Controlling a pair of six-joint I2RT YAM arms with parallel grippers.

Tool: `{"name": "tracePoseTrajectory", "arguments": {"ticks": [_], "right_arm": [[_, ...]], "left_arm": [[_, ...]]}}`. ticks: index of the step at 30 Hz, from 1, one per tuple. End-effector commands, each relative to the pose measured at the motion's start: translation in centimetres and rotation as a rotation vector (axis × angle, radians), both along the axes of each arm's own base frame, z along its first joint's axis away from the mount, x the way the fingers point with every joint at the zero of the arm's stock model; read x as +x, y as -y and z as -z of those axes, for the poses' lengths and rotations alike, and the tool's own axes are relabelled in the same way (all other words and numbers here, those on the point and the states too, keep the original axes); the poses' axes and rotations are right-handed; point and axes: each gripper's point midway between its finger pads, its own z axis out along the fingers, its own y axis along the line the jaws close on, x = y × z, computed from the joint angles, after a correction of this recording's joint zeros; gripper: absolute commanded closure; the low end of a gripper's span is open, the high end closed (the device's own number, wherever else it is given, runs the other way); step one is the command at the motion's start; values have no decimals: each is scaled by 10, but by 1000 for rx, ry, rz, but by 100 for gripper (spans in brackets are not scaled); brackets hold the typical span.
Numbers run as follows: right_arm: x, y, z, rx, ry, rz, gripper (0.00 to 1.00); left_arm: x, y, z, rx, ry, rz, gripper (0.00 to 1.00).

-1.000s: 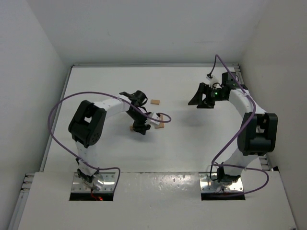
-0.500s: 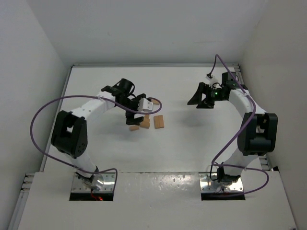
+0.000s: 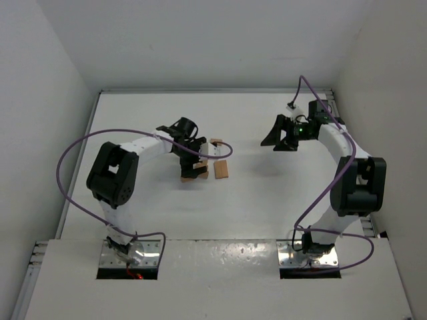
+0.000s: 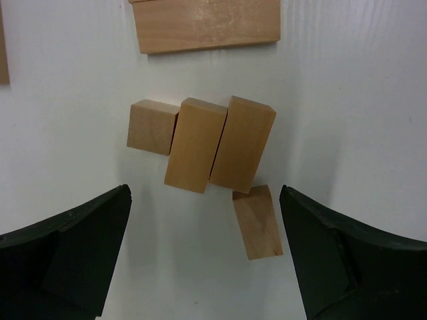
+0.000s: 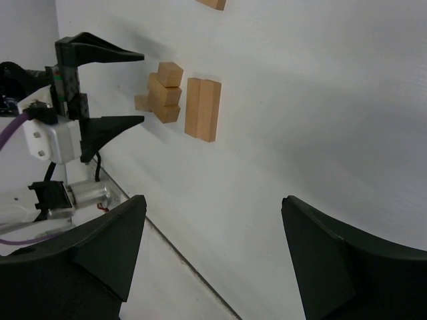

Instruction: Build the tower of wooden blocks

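White table (image 3: 267,200) between plain white walls (image 3: 200,40), both arm bases (image 3: 130,252) bolted at its near edge. Left of centre, a loose group of wood blocks (image 3: 200,170), all lying low on the surface. Seen from the left wrist: one cube (image 4: 152,127) at the left, touching two longer blocks (image 4: 195,145) laid side by side and a little tilted; at the lower corner of the right one, a small tilted block (image 4: 257,223); beyond the group and apart from it, a flat long block (image 4: 207,25). Not possible to tell whether the small tilted block touches its neighbour. Farther back on the table, one single block (image 3: 216,142), apart from the others. Left gripper (image 4: 203,195) over the group, fingers spread wide, one at each side of the blocks, gripping nothing. Right gripper (image 5: 213,200) well apart at the right side of the table, over bare surface, also spread, nothing between its fingers, facing toward the blocks.
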Motion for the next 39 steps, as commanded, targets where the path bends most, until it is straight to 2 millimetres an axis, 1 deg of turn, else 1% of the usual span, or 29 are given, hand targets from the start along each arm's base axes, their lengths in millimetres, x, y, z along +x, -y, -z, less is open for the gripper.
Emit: {"name": "tracePoseTrajectory", "arguments": {"ticks": [1,2,4,5,8,9,10,11,12,14,15,17,20,21,22,23,24,26,30,31,33,34,35,36,37,38,39], "right_arm": [[12,2,-13,4,56,-10,17],[12,1,-14,4,56,-11,17],[14,2,-14,1,58,-11,17],[13,2,-14,0,55,-10,17],[13,2,-12,1,51,-11,17],[14,3,-12,0,51,-8,17],[14,2,-13,3,52,-11,17],[14,2,-12,2,48,-8,17],[14,3,-13,0,52,-10,17],[14,2,-12,-2,50,-10,17],[14,3,-12,-5,51,-10,17],[13,3,-11,-4,44,-9,17],[14,3,-12,-3,44,-8,17],[14,3,-12,-4,46,-11,17],[15,3,-13,-5,50,-7,17],[15,3,-12,-4,50,-9,17],[15,3,-11,-4,48,-11,17],[14,3,-10,-4,39,-7,17],[14,3,-11,-6,46,-6,17],[14,3,-11,-2,41,-4,17],[14,3,-11,-4,38,2,17],[14,3,-10,3,31,15,17],[12,1,-9,6,25,16,17],[12,1,-10,8,29,18,17],[13,0,-12,19,31,26,17],[15,-1,-14,33,35,35,17],[9,-5,-14,53,22,29,17]], "left_arm": [[5,4,8,20,8,-13,0],[4,3,12,25,-2,-12,0],[2,5,12,15,-11,-16,0],[7,7,9,6,7,-16,0],[1,13,17,16,-12,4,0],[4,15,14,11,-4,4,0],[3,16,18,9,-17,7,0],[2,16,18,9,-18,7,0],[-1,21,17,-1,-23,22,0],[-2,21,21,3,-31,22,0],[-1,26,18,-1,-23,32,0],[-5,29,22,4,-31,42,0],[-3,30,24,4,-39,33,5],[-3,30,24,4,-39,33,8],[-3,30,24,4,-39,33,8],[-4,29,28,8,-47,33,10],[-6,32,28,9,-47,42,11],[-7,32,28,8,-52,34,14],[-11,38,27,-8,-61,51,24],[-11,38,27,-8,-61,51,29],[-11,38,27,-8,-61,51,35],[-15,38,29,-10,-75,54,40],[-14,38,25,-16,-64,54,42],[-14,38,25,-16,-64,54,44],[-18,38,23,-26,-70,59,48],[-20,37,20,-29,-65,59,50],[-20,39,17,-44,-55,63,51]]}}
